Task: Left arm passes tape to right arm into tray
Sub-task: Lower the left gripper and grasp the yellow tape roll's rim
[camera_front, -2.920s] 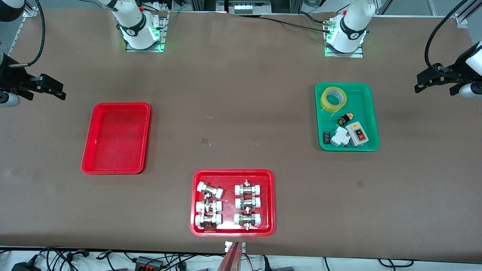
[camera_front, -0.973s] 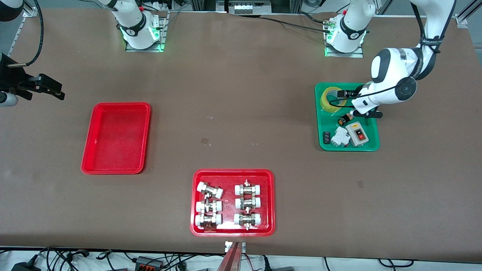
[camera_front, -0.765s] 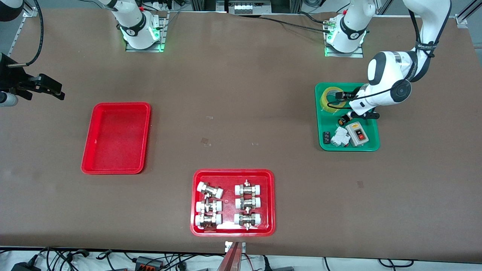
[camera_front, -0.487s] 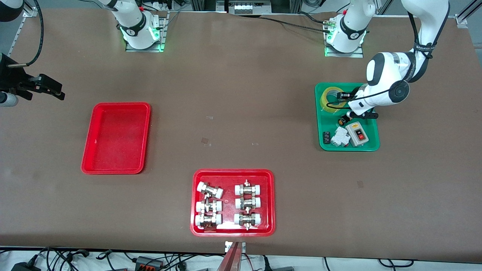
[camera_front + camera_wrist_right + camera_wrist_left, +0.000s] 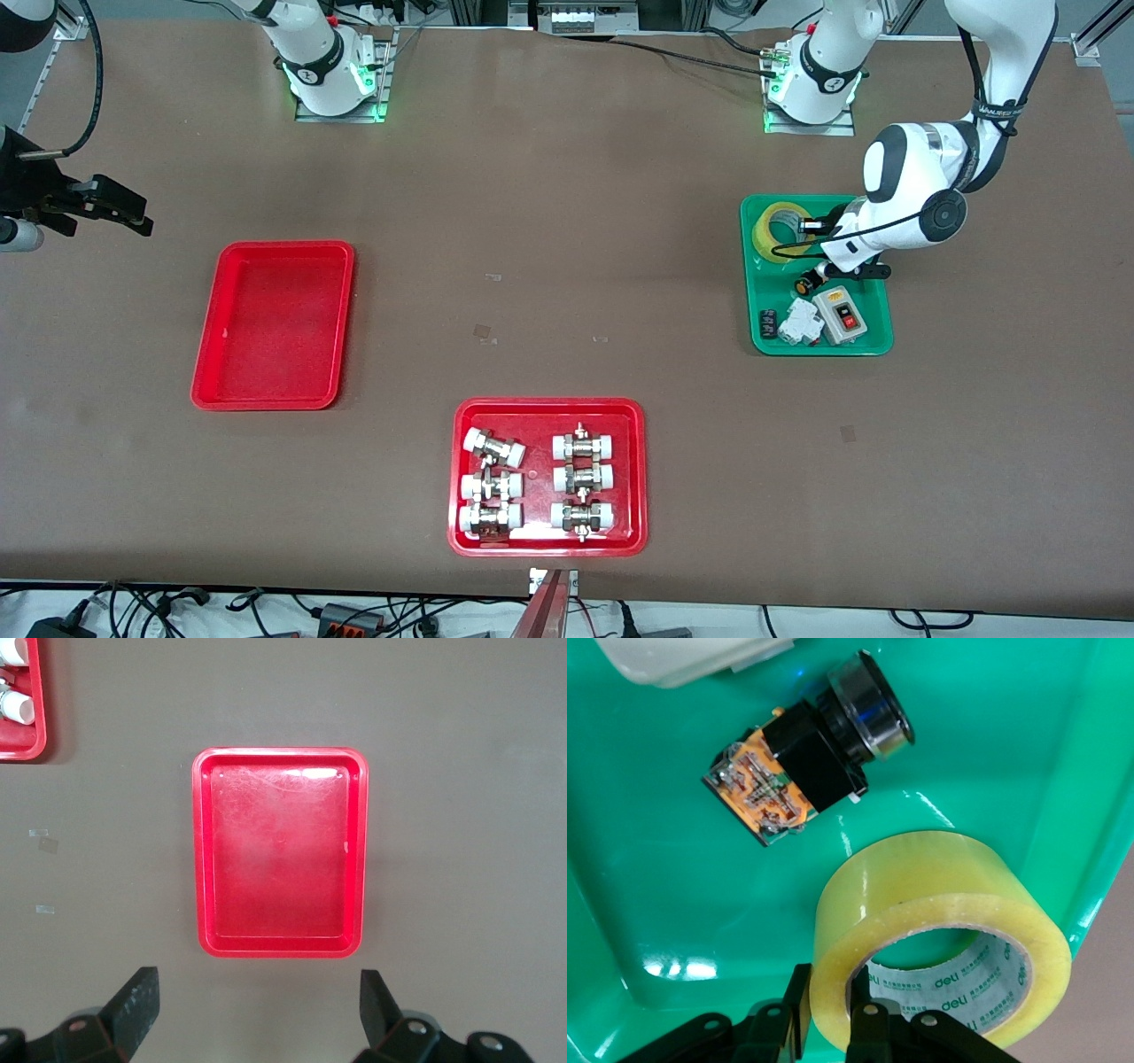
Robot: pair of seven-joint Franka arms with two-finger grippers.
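Since a second ago the left gripper (image 5: 808,228) has closed its fingers across the wall of the tape (image 5: 780,232) inside the green tray (image 5: 873,266), while the right gripper (image 5: 104,202) waits open, well apart from it, beside the red tray (image 5: 275,252).

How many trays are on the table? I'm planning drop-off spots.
3. The plain red tray lies toward the right arm's end, the green tray toward the left arm's end, and the red tray of fittings nearest the front camera.
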